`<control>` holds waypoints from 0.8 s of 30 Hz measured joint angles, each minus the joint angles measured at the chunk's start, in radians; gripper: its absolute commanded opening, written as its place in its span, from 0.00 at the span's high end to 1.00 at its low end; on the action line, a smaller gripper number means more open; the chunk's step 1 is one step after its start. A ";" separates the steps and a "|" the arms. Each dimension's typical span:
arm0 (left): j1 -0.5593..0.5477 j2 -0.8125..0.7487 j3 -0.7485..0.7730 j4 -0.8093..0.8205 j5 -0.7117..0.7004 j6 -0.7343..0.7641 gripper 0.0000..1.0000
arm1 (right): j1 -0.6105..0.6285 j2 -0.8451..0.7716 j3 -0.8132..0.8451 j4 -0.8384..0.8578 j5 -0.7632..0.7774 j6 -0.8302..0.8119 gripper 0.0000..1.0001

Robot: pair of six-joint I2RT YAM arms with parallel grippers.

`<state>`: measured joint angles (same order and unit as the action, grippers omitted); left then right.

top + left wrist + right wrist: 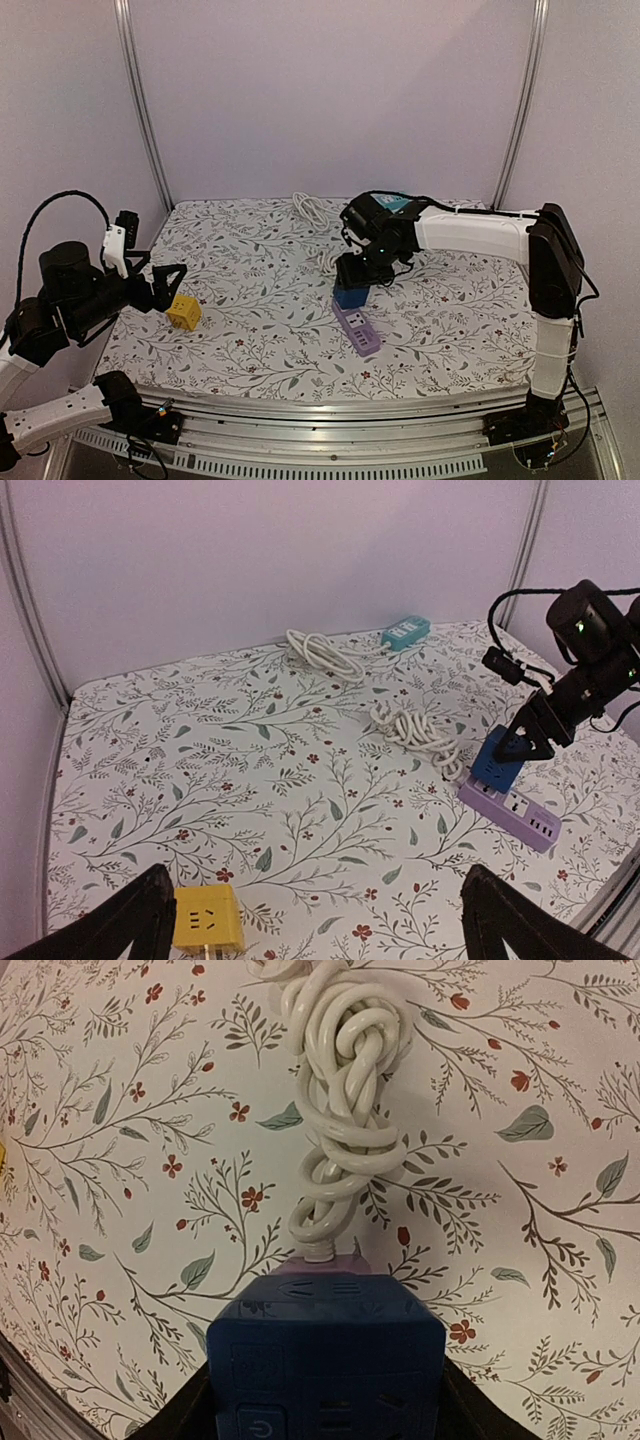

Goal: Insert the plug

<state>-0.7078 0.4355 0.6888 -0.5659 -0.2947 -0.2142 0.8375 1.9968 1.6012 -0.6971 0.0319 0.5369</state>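
Right pincer (353, 280) pinching the blue plug cube (328, 1360), purple strip (360, 330) directly beneath it. Prongs off the slots or a tilted cube could jam, or shove the loose strip sideways. Left pincer (315, 880) spread wide, idle.

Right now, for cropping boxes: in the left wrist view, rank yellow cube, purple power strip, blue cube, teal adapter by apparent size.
1-2. yellow cube, purple power strip: alike; cube nearer.
3. blue cube.
4. teal adapter.
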 measured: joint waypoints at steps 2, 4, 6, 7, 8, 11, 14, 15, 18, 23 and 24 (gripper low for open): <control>0.000 0.000 0.000 0.000 -0.002 0.000 0.00 | 0.000 0.005 0.009 -0.007 0.000 -0.002 1.00; 0.000 0.000 0.000 0.000 -0.002 0.000 0.01 | 0.000 0.008 0.014 -0.012 0.000 -0.003 1.00; 0.000 0.000 0.000 0.000 -0.002 0.000 0.00 | 0.000 0.014 0.024 -0.021 0.000 -0.003 1.00; 0.000 -0.002 0.000 0.000 -0.002 0.000 0.01 | 0.000 0.017 0.029 -0.025 0.000 -0.003 1.00; 0.000 -0.003 0.000 0.000 -0.002 0.000 0.01 | 0.000 0.019 0.033 -0.029 0.001 -0.003 1.00; 0.000 -0.005 0.000 0.000 -0.003 0.000 0.01 | 0.005 0.031 0.050 -0.048 0.016 -0.003 1.00; 0.000 -0.005 0.000 0.000 -0.003 0.000 0.01 | 0.013 0.041 0.059 -0.058 0.033 -0.002 1.00; 0.000 -0.005 0.000 0.000 -0.004 0.000 0.00 | 0.015 0.041 0.060 -0.060 0.039 0.000 1.00; 0.000 -0.005 0.000 0.000 -0.005 0.000 0.01 | 0.027 0.044 0.061 -0.062 0.059 0.008 1.00; 0.000 -0.005 0.000 0.000 -0.006 0.000 0.01 | 0.045 0.047 0.062 -0.063 0.085 0.021 1.00; 0.000 -0.005 0.000 0.000 -0.006 0.000 0.00 | 0.047 0.047 0.062 -0.063 0.090 0.024 1.00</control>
<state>-0.7078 0.4309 0.6884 -0.5659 -0.3004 -0.2142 0.8845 2.0434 1.6634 -0.7601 0.1215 0.5610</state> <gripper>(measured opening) 0.995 0.624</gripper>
